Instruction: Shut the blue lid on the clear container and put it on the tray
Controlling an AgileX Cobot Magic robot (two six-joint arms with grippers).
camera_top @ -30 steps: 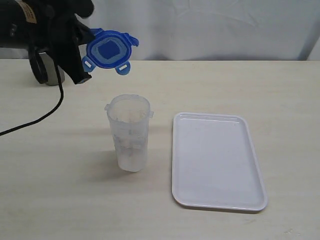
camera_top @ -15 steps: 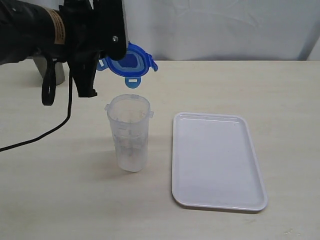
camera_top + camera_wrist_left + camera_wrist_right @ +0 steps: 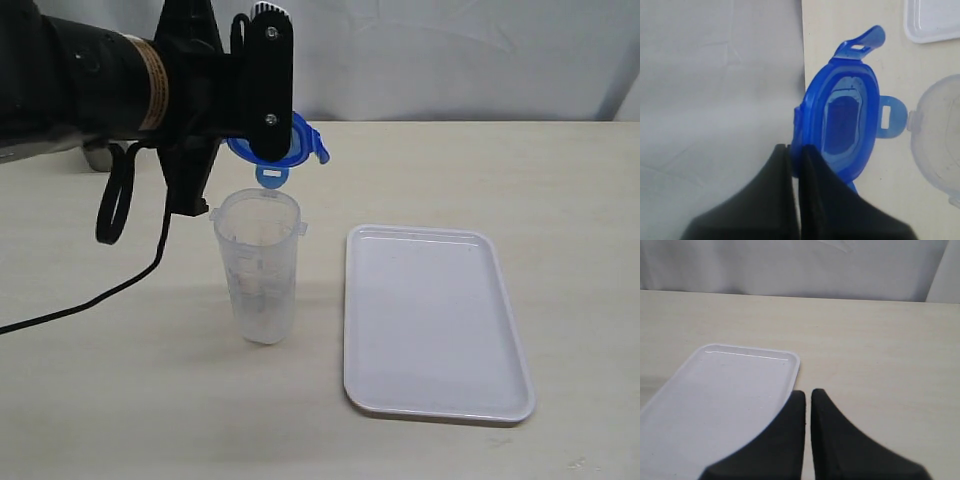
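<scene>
blue lid (image 3: 303,148), pinched at its edge in the closed jaws of your left gripper (image 3: 794,150), had swung from 10 o'clock to just above the 12 o'clock rim of the clear container (image 3: 259,265), so pressing it down looked next, with the tray (image 3: 430,320) at 3 o'clock.

Exterior overlooks the table (image 3: 560,200); all views share the tray (image 3: 435,320)

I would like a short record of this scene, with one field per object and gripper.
tray: flat on table, nothing on it
clear container: upright on table, open, beside the tray
blue lid: held in air near the container's open top, not on it
left gripper: jaws shut on lid's edge
right gripper: jaws shut, holding nothing
</scene>
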